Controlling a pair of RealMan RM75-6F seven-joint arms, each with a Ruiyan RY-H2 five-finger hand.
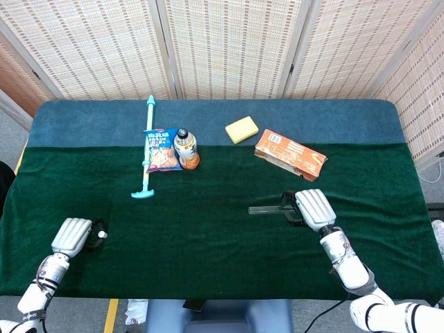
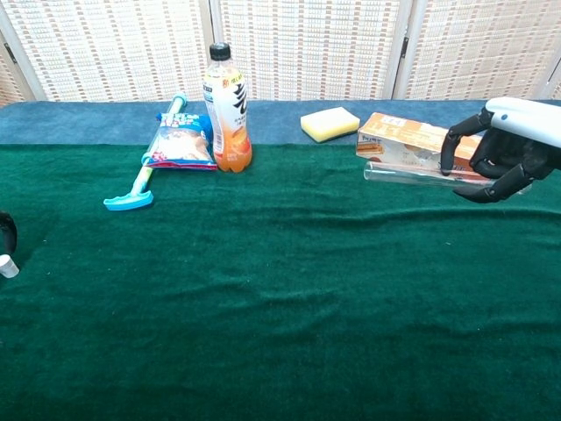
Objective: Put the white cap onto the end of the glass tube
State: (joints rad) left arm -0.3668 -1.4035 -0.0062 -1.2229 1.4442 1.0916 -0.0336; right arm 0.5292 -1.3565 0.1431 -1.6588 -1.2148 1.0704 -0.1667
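White cap, a small plastic piece at the frame's lower left, sits barely pinched at the left hand's fingertips and could slip, while the right hand, fingers curled, holds the clear glass tube well apart at right.

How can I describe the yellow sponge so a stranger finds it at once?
Look at the blue strip along the table's far edge. The flat yellow rectangular sponge lies there near the middle, between the orange drink bottle and the orange cardboard box. It alone is plain yellow, without print.
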